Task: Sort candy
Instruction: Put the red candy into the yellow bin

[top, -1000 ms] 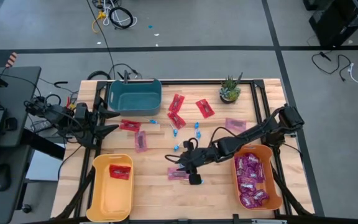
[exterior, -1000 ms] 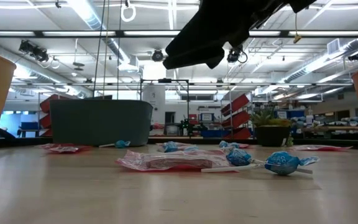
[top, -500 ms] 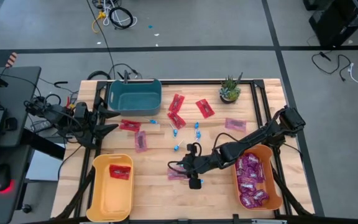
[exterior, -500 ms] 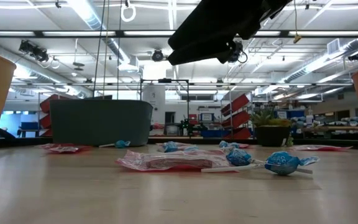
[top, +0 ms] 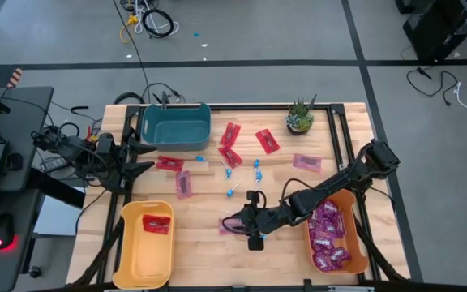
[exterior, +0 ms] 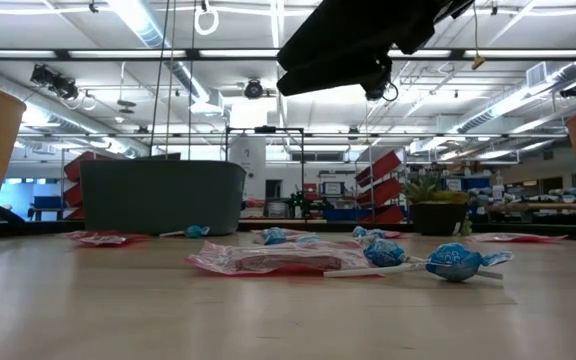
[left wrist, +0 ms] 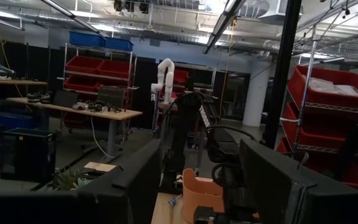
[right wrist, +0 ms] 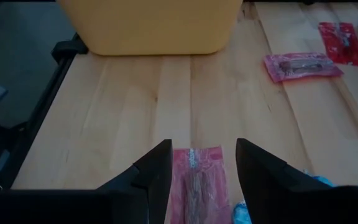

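Over the last sec I've brought the right pincer (top: 235, 225) toward the table's near edge and over the purple-magenta packet (right wrist: 196, 185) lying near the middle of the near half. Its fingers (right wrist: 157, 171) have widened a bit too, then held. That reads to me as lined up for a pick, not yet closed.

Right wrist view: fingers spread, one on each side of the packet, which lies flat on the wood btwn them. Nothing pinched, and I can't tell if the tips touch the table yet. In the low view the arm hangs well above the candy, so I judge there's more descent to go.

Left pincer (top: 148, 158) is parked by the left edge next to the teal bin (top: 176, 123), fingers spread wide, empty.

Rest of the candy:
- red packets (top: 231, 144) and blue lollipops (top: 233, 191) scattered mid-table toward the far edge
- two more purple packets, one (top: 184, 183) left of centre, one (top: 306, 162) right
- orange bin (top: 355, 211) at near right corner has a heap of purple ones
- yellow bin (top: 128, 251) at near left has one red packet

Plenty left to sort
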